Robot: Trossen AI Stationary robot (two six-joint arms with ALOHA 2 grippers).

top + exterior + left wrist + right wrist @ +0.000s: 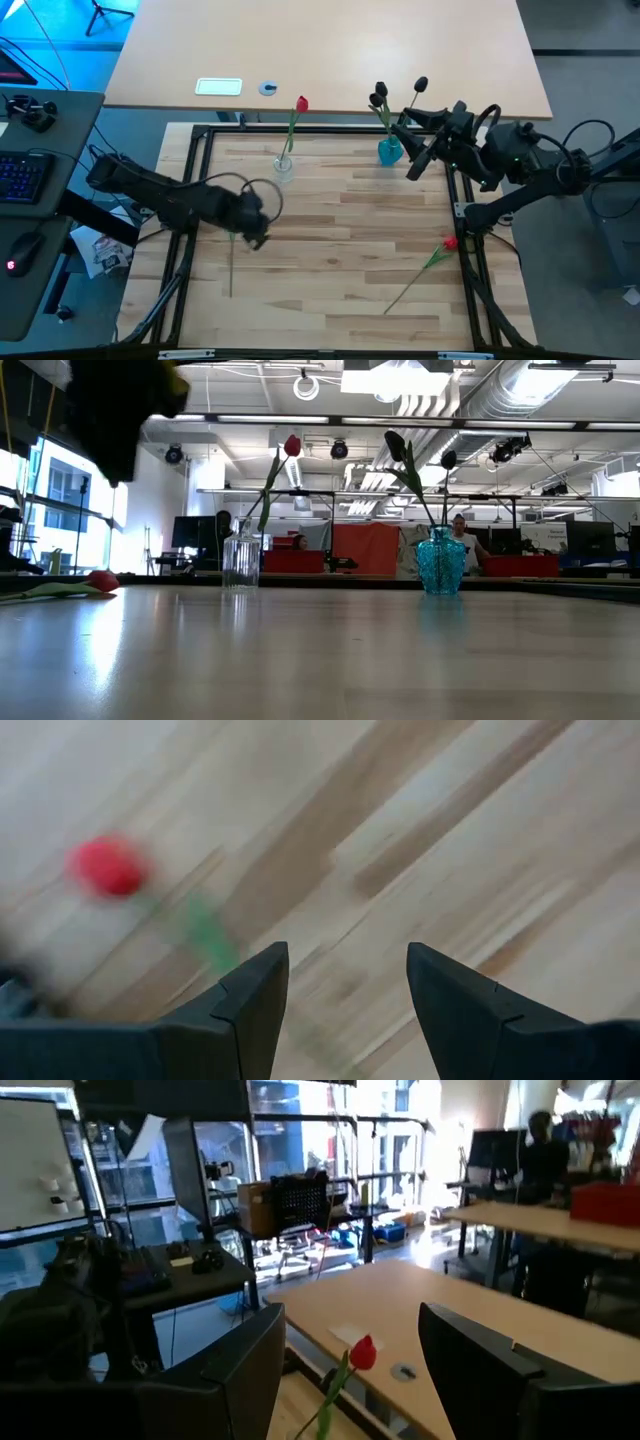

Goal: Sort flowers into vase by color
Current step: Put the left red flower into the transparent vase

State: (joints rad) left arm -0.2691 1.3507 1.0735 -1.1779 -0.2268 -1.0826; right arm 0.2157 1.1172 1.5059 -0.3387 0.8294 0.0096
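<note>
A: What is nearest on the table?

B: In the high view, a red flower (pixel 449 243) lies flat near the right edge of the table (pixel 340 260), its stem pointing toward the front. The left gripper (pixel 256 240) hangs over the left half of the table. Its wrist view shows the two fingers (pixel 255 995) spread apart with nothing between them, and a blurred red flower head (pixel 107 866) on the wood ahead.

A: I see a thin line below that gripper. Is it a stem?

B: Yes, it is the stem of that red flower.

A: And farther back?

B: A clear vase (pixel 284 167) stands at the back, left of the middle, with one red flower (pixel 301 104) upright in it. To its right stands a blue vase (pixel 390 151) with three black flowers (pixel 379 96) inside. In the low view the blue vase (pixel 440 562) shows only two dark heads above it.

A: Where is the right gripper?

B: The right gripper (pixel 412 168) is high above the table. Its fingers (pixel 245 1360) are also apart and hold nothing. Beyond them the red flower (pixel 362 1353) shows.
</note>
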